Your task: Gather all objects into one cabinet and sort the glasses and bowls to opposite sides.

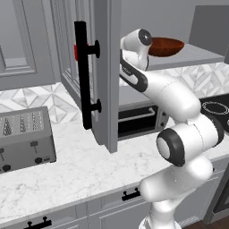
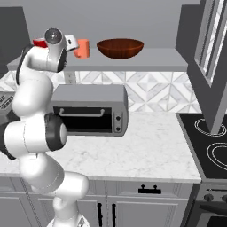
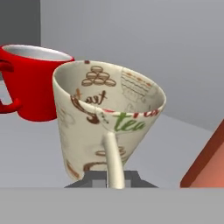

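Claw (image 3: 113,179) is pinching the beige printed mug (image 3: 105,118) by its handle, mug tilting, mouth toward one o'clock, red cup (image 3: 30,81) at ten o'clock.

Lighting: even, diffuse, moderately bright; no visible source. Shadows: soft, under the shelf (image 2: 159,60) and inside the toaster oven (image 2: 88,113). Glare: faint sheen on the white arm (image 1: 179,96) (base views). Focus: sharp throughout; rendered edges slightly jagged; no edge distortion.
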